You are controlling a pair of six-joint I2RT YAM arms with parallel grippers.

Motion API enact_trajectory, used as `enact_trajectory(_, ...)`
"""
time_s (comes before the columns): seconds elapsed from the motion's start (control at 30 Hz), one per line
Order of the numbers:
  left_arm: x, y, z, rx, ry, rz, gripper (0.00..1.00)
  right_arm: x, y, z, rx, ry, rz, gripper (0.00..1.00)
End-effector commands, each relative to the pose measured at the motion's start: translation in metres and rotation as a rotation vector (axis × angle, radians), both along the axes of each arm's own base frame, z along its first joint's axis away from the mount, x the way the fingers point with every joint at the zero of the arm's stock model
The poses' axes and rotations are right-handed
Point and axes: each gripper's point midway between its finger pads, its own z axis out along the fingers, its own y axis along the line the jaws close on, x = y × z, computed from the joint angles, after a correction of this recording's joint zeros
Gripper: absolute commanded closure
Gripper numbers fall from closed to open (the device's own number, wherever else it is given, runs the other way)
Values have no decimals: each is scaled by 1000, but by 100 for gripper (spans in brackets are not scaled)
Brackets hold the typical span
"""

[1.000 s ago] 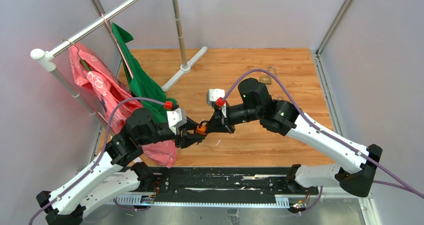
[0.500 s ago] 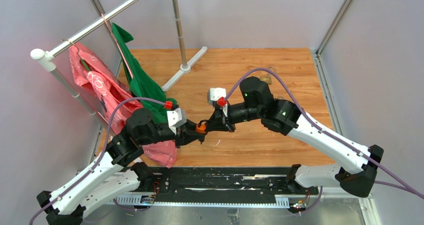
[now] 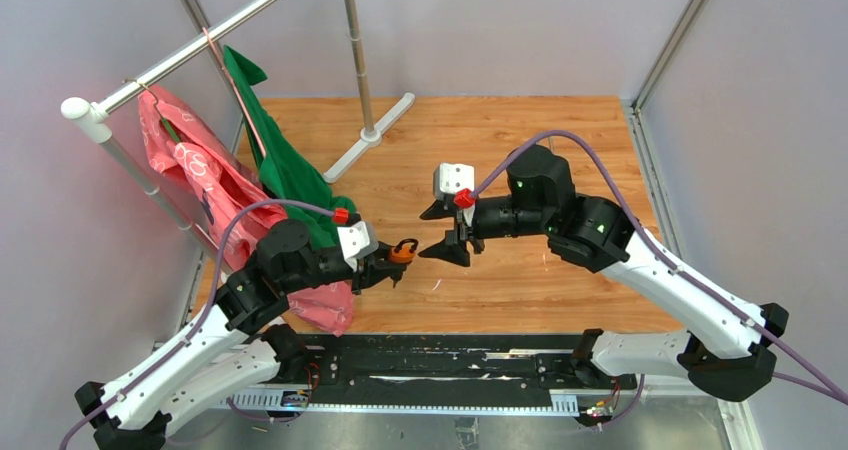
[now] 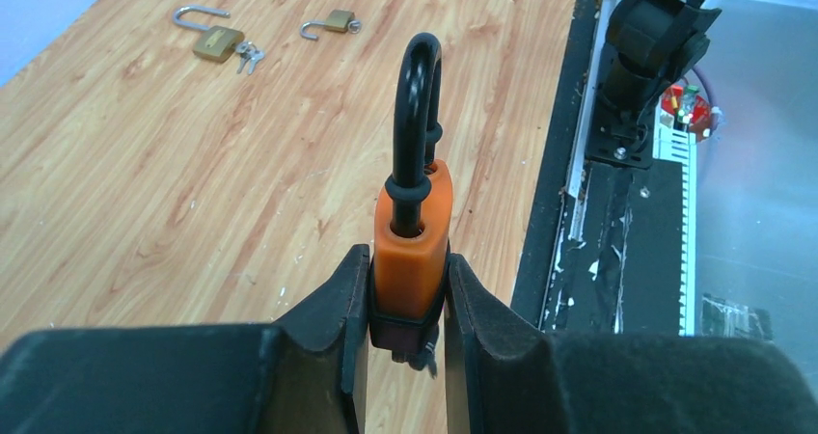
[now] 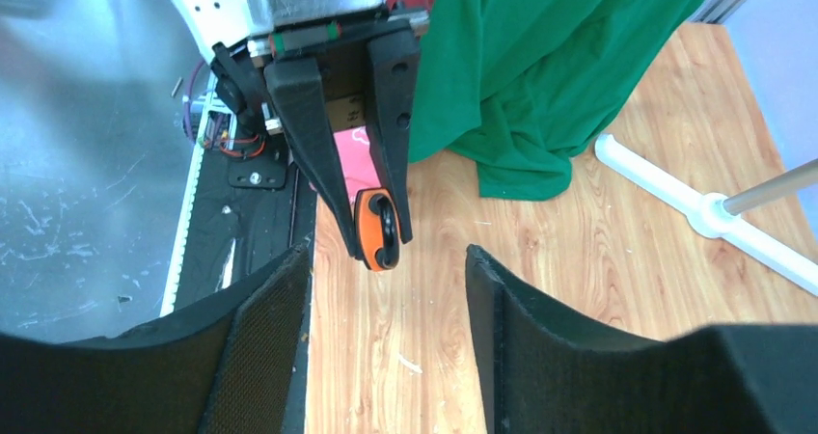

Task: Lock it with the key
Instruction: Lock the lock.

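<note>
Above the counter (image 3: 560, 140), the right claw (image 3: 438, 232) stood spread and empty at 3 o'clock of the left claw (image 3: 388, 263), which clenched the orange padlock (image 3: 403, 252). A good turn would need the key gripped squarely and the padlock body steady; I could not make out the key.

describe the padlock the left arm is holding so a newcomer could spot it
Over the wooden tabletop, find the left gripper near the front edge, facing the open right gripper. Clamped in it is the padlock. Unlike the brass padlock with keys and the smaller brass one lying on the wood, it has an orange body and a black shackle.
</note>
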Motion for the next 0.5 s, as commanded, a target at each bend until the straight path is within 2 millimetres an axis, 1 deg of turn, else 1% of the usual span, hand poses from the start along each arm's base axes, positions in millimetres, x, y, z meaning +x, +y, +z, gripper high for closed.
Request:
enact_trajectory(0.0, 5, 2, 13, -27, -81, 14, 100, 4, 4, 12, 11, 36, -47, 47)
enact_trajectory(0.03, 4, 2, 14, -28, -84, 13, 100, 4, 6, 13, 15, 46, -43, 52)
enact_trajectory(0.13, 4, 3, 12, -25, -83, 10, 100, 3, 12, 14, 28, 60, -28, 62)
enact_trajectory(0.2, 3, 3, 11, -26, -81, 8, 100, 2, 14, 12, 25, 68, -15, 64)
enact_trajectory(0.33, 4, 3, 11, -27, -84, 13, 100, -3, 17, 6, 10, 97, 13, 60)
enact_trajectory(0.47, 6, 2, 11, -28, -84, 16, 100, -6, 20, 3, 7, 117, 35, 68)
